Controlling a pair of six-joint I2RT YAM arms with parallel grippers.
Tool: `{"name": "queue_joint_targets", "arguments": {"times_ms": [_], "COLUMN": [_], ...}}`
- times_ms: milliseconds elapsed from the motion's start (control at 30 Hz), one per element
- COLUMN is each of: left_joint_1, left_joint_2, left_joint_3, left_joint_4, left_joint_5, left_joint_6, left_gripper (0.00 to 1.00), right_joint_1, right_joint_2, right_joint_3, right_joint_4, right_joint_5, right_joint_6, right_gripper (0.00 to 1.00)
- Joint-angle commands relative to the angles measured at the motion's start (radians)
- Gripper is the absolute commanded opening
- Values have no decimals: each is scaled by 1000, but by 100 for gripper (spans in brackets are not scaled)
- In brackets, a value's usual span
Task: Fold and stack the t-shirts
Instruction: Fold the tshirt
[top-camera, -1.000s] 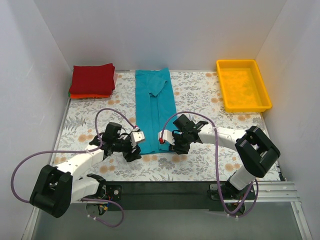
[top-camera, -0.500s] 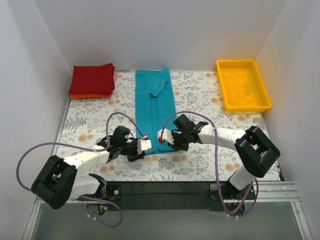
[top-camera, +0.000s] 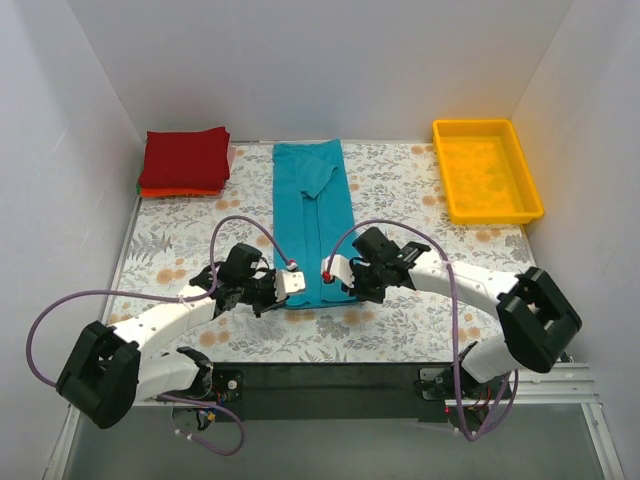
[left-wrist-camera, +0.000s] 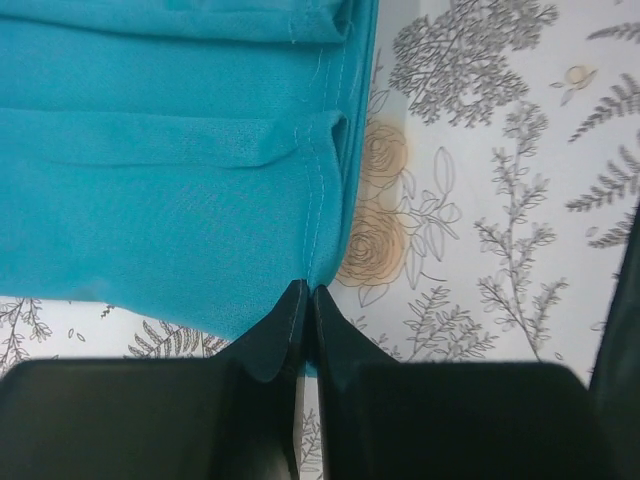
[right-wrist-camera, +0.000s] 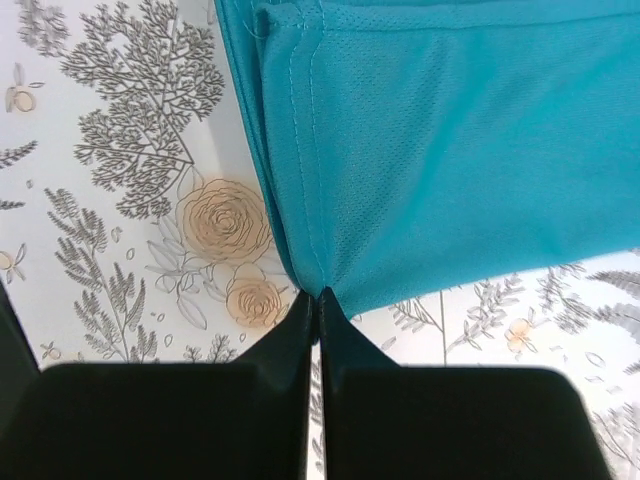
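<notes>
A teal-blue t-shirt (top-camera: 311, 215) lies folded into a long narrow strip down the middle of the floral table covering (top-camera: 400, 190). My left gripper (top-camera: 283, 292) is shut on its near left corner; in the left wrist view the teal-blue t-shirt (left-wrist-camera: 170, 170) runs into the pinched left gripper (left-wrist-camera: 306, 290). My right gripper (top-camera: 338, 284) is shut on the near right corner; the right wrist view shows the teal-blue t-shirt (right-wrist-camera: 450, 150) hem caught in the right gripper (right-wrist-camera: 318, 294). A folded dark red t-shirt (top-camera: 186, 157) tops a stack at the back left, with an orange one (top-camera: 178, 192) under it.
A yellow plastic tray (top-camera: 520, 168) stands at the back right. White walls close in the table on three sides. Purple cables loop over both arms.
Both grippers closed onto the near corners of the teal-blue t-shirt. The left arm stayed at the hem. The near end of the shirt shifted slightly.
</notes>
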Motion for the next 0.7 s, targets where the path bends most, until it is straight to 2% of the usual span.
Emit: {"name": "queue_joint_targets", "arguments": {"times_ms": [0,133,233,367,467,600,667], "left_joint_1": [-5,-15,-15,-7,69,207,231], "left_joint_2": [-87,-159,-181,-139,-64,109,195], "left_joint_3": [41,47,84,127,204,343,410], "left_joint_4": [-154,-237,-254,-219,-170,-136,-113], "left_joint_5": [78,114,132,54,60,123,132], "left_joint_6": [0,14,-18,-17,10,85,99], "left_gripper": [0,0,0,0,0,0,0], "right_joint_1": [26,81,85,59,10,-53,-90], "right_joint_2": [-125,-222,-220,-175,-122,-37,26], "right_joint_3": [-21,-52,-32,39,117,214,260], "right_joint_4": [-84,-109,-114,-109,-110,-107,-106], "right_joint_5": [37,35,28,65,67,68,67], "right_joint_6": [4,8,5,-57,-116,-179,-206], "right_gripper": [1,1,1,1,1,1,1]}}
